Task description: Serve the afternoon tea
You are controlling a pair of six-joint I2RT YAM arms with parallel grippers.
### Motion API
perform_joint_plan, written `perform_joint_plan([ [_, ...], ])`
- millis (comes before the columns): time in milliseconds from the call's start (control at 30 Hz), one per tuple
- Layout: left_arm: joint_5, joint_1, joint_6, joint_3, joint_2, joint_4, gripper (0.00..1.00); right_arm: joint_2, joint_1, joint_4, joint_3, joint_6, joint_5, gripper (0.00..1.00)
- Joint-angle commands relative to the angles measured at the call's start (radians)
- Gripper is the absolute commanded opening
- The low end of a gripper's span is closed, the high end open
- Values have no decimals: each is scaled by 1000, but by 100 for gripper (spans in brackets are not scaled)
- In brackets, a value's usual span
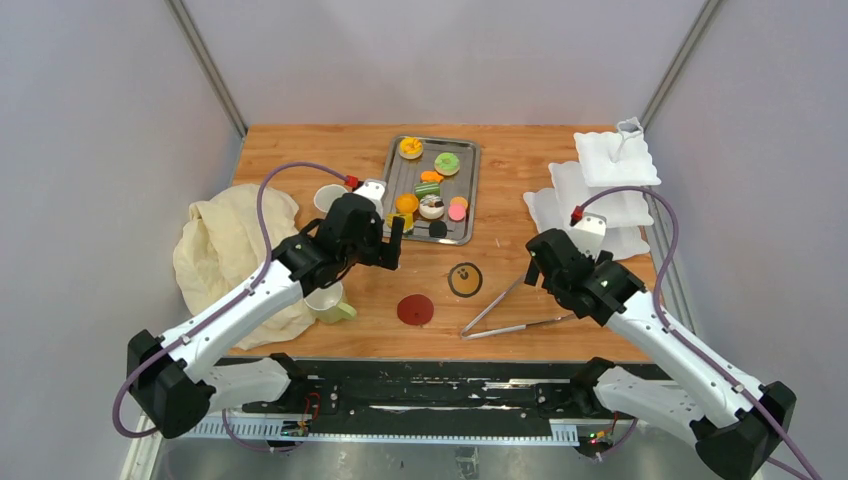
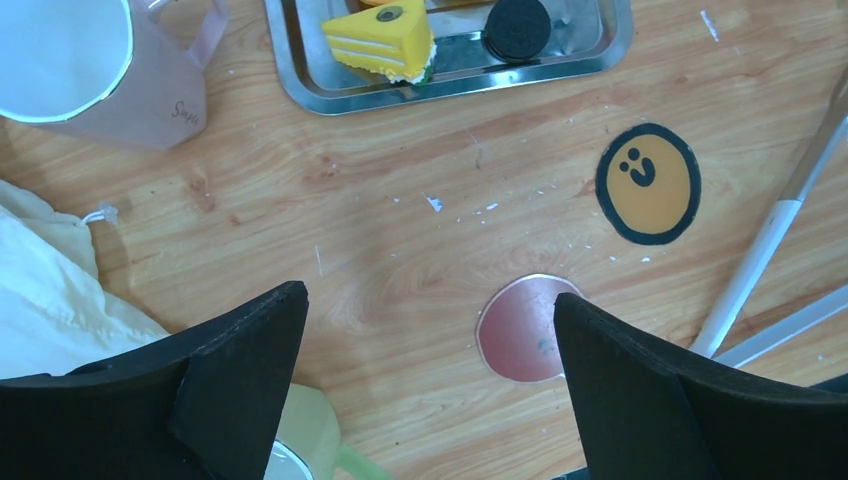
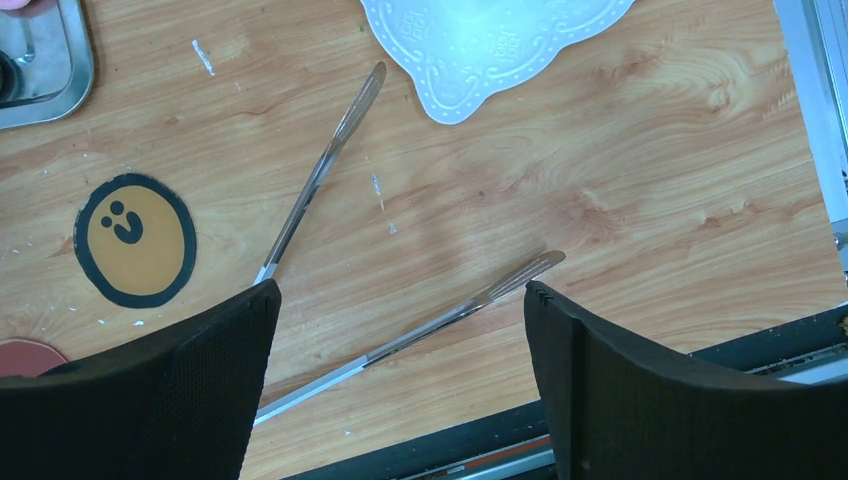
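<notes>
Tongs (image 3: 440,319) lie closest to the near edge of the table, their two arms splayed in a V, and my right jaws hang well above them, spread wide with nothing between them. To their left along that near edge sit the red coaster (image 1: 415,309) and then the green mug (image 1: 326,303), which touches the cream cloth (image 1: 230,250) heaped against the left edge. My left jaws hover over bare wood between the green mug and the steel tray (image 1: 468,195), also wide apart and empty. Just beyond the red coaster, toward the middle, is the orange smiley coaster (image 1: 465,279). Farther in, the pale mug (image 1: 329,198) stands upright beside the tray's left side. On the tray, the yellow cake wedge (image 2: 380,40) and black cookie (image 2: 517,27) sit at its near end, the pink disc (image 1: 457,211) close by, and the green donut (image 1: 447,163) and an orange tart (image 1: 411,148) at its far end. White stand tiers (image 1: 615,160) lie overlapping by the far right corner.
</notes>
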Motion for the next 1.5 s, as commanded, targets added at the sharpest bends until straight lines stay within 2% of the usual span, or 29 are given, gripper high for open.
perform_joint_plan([
  [0,-67,-7,-29,33,31,-4,98,14,10,0,14,11,24,90],
  [467,-184,-6,-138,120,232,-47,98,-61,12,10,-25,16,20,91],
  [567,-258,12,-188,152,287,-61,99,-74,11,11,-26,4,16,91],
  [767,-392,59,-299,219,432,-33,89,-106,12,8,-44,6,10,91],
  [867,-394,89,-355,253,513,-17,83,-118,10,6,-44,-4,9,91],
  [1133,-422,124,-489,289,654,9,79,-139,11,-2,-44,-25,12,91],
  [1467,-421,156,-522,305,736,57,76,-115,11,-11,-27,-45,19,91],
])
